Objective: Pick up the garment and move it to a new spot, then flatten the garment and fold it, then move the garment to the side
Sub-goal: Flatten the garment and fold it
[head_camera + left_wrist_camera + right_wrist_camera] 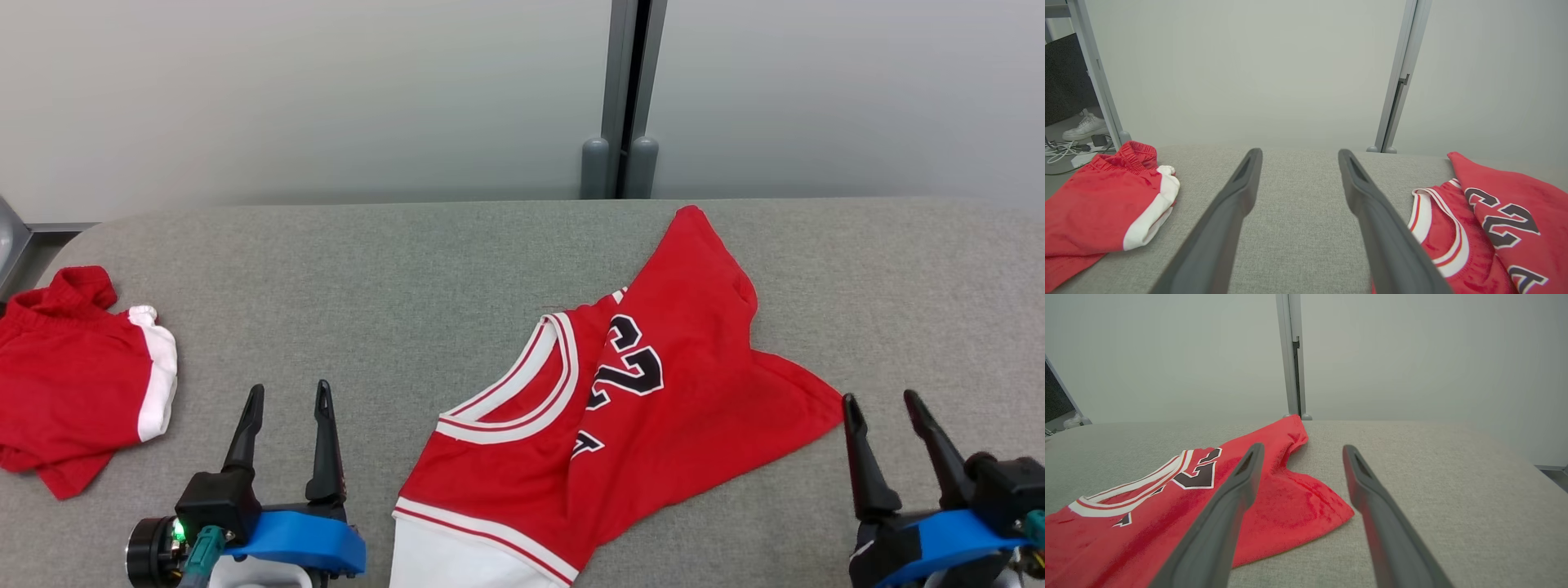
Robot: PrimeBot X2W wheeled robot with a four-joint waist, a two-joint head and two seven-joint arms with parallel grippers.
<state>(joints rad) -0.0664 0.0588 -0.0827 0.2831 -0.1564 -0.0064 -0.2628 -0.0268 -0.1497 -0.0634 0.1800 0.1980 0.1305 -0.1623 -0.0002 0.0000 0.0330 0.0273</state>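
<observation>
Now, nearest the robot, the left tool and right tool are both above the table with jaws apart, holding nothing. The garment lies rumpled on the table between them, its long axis slanting away rightward. Its right corner is just beside the right tool, so that arm looks nearer.

Grey fabric table, pale wall, grey post.
</observation>
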